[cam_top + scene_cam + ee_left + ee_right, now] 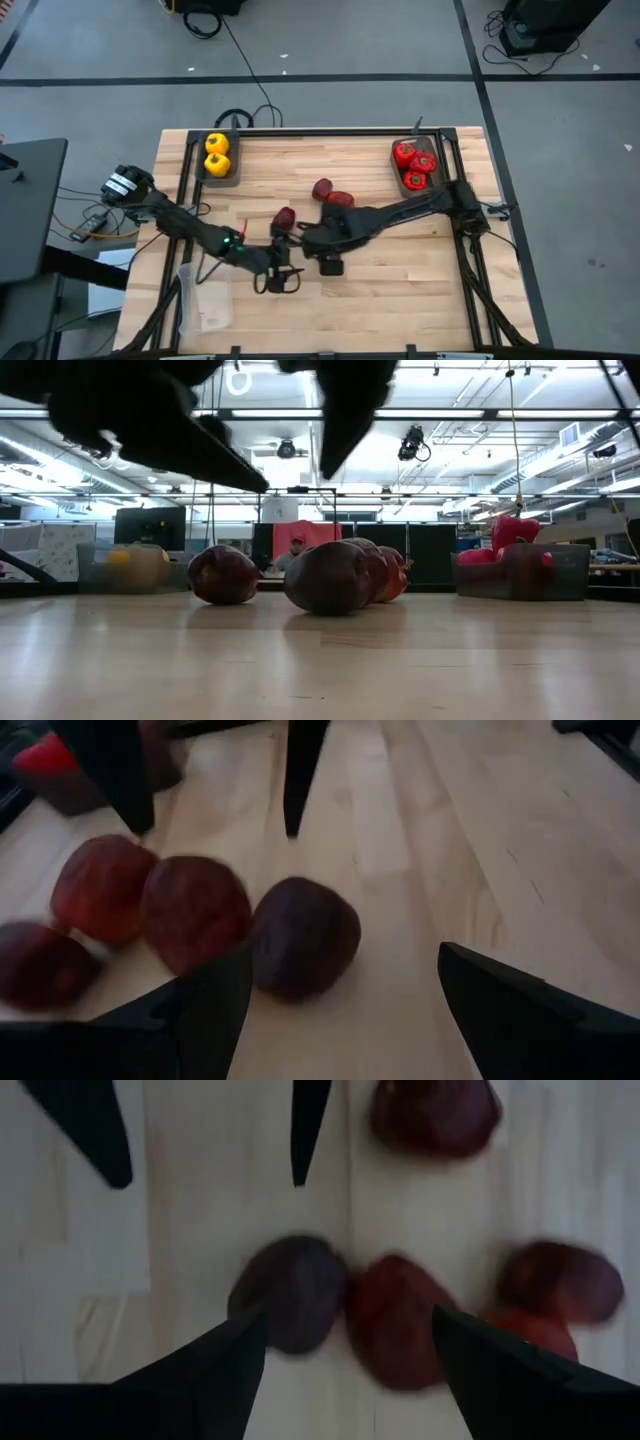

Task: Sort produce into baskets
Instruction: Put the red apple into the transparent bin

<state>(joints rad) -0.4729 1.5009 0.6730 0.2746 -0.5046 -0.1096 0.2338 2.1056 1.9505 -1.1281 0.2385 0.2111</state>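
From above, my two arms meet over the middle of the counter. My left jaws and right jaws hang close together, just short of the near maroon fruit. More maroon fruits lie beyond it. Two yellow peppers sit in the dark tray at the far left corner, and red peppers fill the dark tray at the far right. The clear tray lies near the left front edge.

From counter height, the maroon fruits cluster mid-counter, with dark arm parts hanging above them. A person shows far behind.

Through my left wrist, my jaws stand apart, holding nothing; a dark fruit lies just ahead of one finger, with three redder ones beside it.

Through my right wrist, my jaws stand apart and empty too, above a dark fruit that touches a red one.
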